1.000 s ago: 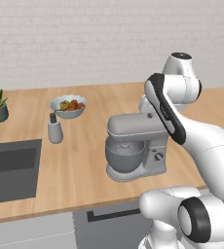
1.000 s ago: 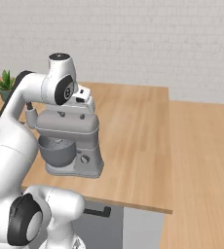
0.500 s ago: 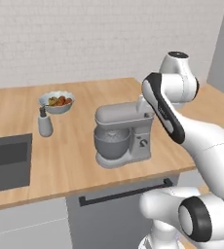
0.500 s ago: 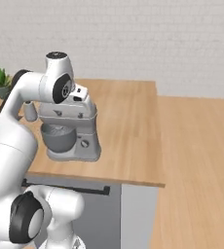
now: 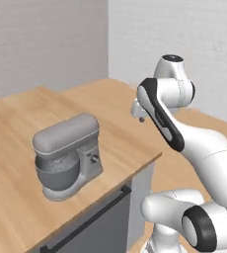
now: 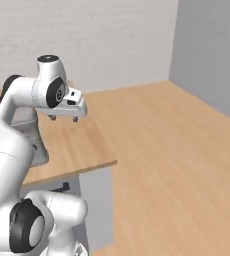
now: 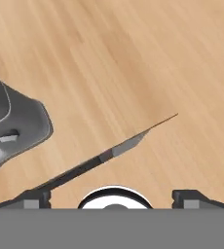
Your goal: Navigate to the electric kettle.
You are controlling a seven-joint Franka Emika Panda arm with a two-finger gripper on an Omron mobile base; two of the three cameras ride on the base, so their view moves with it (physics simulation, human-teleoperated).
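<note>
The electric kettle is out of view. My gripper [image 6: 63,118] hangs above the wooden counter [image 5: 110,123] near its right end, pointing down. It is open with nothing between its fingers; in the hand view the two dark fingertips [image 7: 36,198] stand far apart at the bottom. From the left base view the gripper [image 5: 139,114] is partly hidden behind my white forearm.
A grey stand mixer [image 5: 66,155] with a bowl stands on the counter to the left of the gripper, also in the hand view as the mixer base [image 7: 14,124]. The counter ends at a corner [image 6: 114,162]. Open wooden floor [image 6: 177,150] stretches right toward a grey wall [image 6: 212,45].
The whole scene has swung: the base has moved and turned right. Sink, plant, fruit bowl and shaker have left the views; the counter's end, floor and a grey wall now show.
</note>
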